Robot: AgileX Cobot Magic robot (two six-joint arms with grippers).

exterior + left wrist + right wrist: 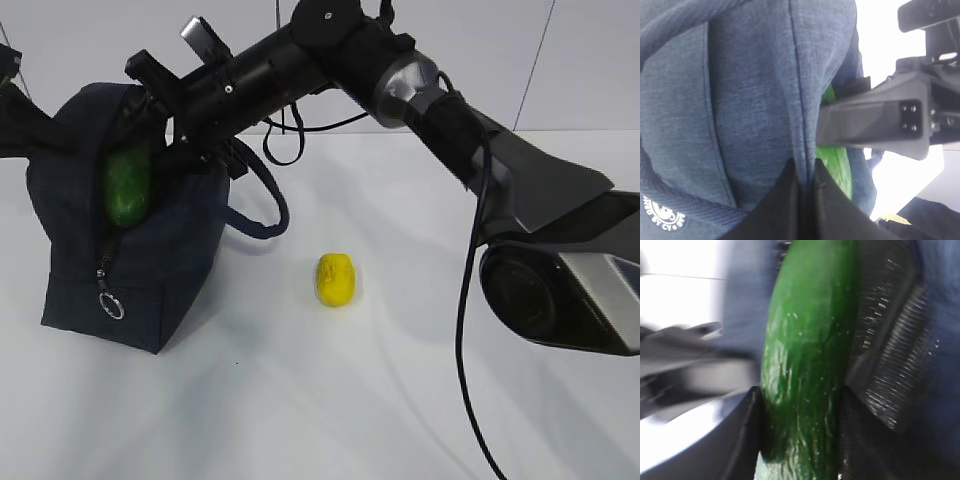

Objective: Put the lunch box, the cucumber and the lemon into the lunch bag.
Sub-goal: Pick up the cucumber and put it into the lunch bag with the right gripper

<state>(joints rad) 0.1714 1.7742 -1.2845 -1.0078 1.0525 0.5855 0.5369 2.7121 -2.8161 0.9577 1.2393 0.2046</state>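
Closest to the lens, the right arm's bulky black-and-grey joint point(560, 290) stood at the right edge of the exterior view, and from it the arm rose, bent at the elbow and reached far left across the table point(400, 400) to the lunch bag point(130, 270). At its tip the right gripper point(800, 405) was clamped around the cucumber point(810, 350), one finger pressed to each side of the glossy green skin. The cucumber stood nearly upright in the bag's open zipper slit, its green body showing between the navy edges, so it looked partly in but not yet let go.

On the bag's left, the left gripper point(802, 200) had its fingers pressed together on a fold of the navy fabric, apparently holding the mouth open; its arm entered from the left edge.

The lemon point(336, 279) lay on the table to the right of the bag, well apart from it and untouched. No lunch box showed anywhere outside the bag; whether it already sat inside could not be told. By my judgement the task was about midway: the cucumber to release, then the lemon.
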